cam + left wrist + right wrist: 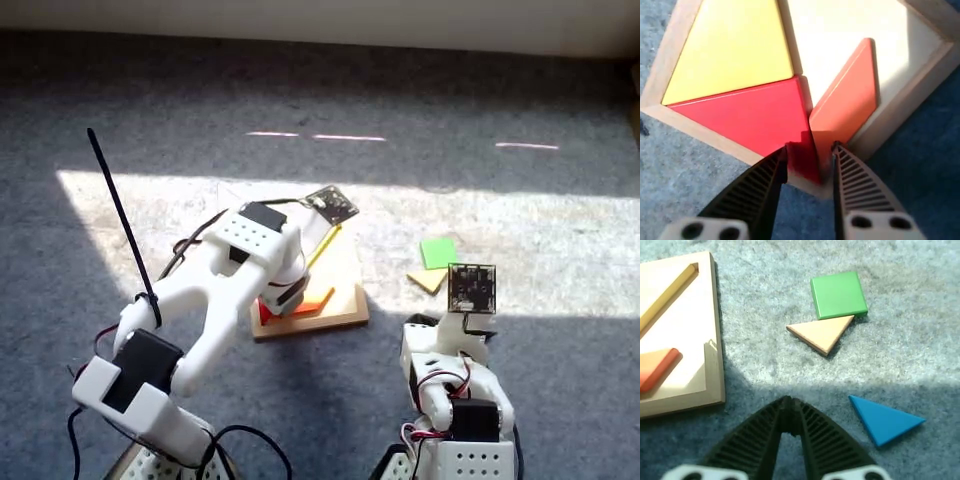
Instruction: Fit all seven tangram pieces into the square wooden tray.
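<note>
High view: grey carpet (500, 90) crossed by a sunlit band (540, 215); square wooden tray (340, 318) half hidden under left arm; inside, large yellow triangle (735, 50), red triangle (750, 117), orange parallelogram (847, 100); left gripper (810, 155) parted astride red tip at tray corner; right gripper (790, 405) clenched, empty, near green square (838, 294), tan triangle (822, 332), blue triangle (885, 420) (seen only in right wrist view) on carpet.

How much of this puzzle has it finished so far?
Nearly halfway: yellow triangle, red triangle and orange piece lie in the tray. The left claw straddles the red triangle's corner. On the carpet wait the green square, tan triangle and blue triangle.
</note>
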Available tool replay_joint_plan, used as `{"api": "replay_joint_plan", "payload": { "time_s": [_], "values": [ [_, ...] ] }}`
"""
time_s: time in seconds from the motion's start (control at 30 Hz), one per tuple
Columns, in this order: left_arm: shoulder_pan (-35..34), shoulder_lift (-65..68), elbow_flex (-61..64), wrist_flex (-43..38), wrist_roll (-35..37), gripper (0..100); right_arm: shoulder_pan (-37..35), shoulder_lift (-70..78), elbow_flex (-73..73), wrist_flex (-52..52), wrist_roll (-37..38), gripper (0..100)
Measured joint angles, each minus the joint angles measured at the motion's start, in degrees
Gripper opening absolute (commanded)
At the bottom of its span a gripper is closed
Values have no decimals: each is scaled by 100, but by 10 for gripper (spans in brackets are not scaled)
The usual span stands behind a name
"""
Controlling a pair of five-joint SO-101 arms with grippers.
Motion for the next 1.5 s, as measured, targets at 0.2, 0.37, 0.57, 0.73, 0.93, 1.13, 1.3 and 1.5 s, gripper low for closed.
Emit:
{"api": "replay_joint_plan", "payload": {
  "time_s": [0.2, 0.37, 0.57, 0.73, 0.93, 1.13, 1.3, 1.5],
  "values": [
    [0, -18, 62, 273, 0, 150, 26, 0, 0, 0, 0, 6],
    [-35, -668, 79, 343, 0, 154, 26, 0, 0, 0, 0, 6],
    [-53, -1679, 79, 360, 0, 153, 26, 0, 0, 0, 0, 6],
    [-53, -1688, 176, 141, 220, 154, 26, 0, 0, 0, 0, 6],
    [-26, -1108, 536, -809, 747, 152, 26, 0, 0, 0, 0, 6],
    [352, -958, 589, -1037, 1002, 154, 26, 0, 0, 0, 0, 6],
    [484, -949, 862, -1073, 1020, 152, 26, 0, 0, 0, 0, 6],
    [554, -976, 1134, -1116, 1046, 151, 26, 0, 0, 0, 0, 6]
  ]
}}
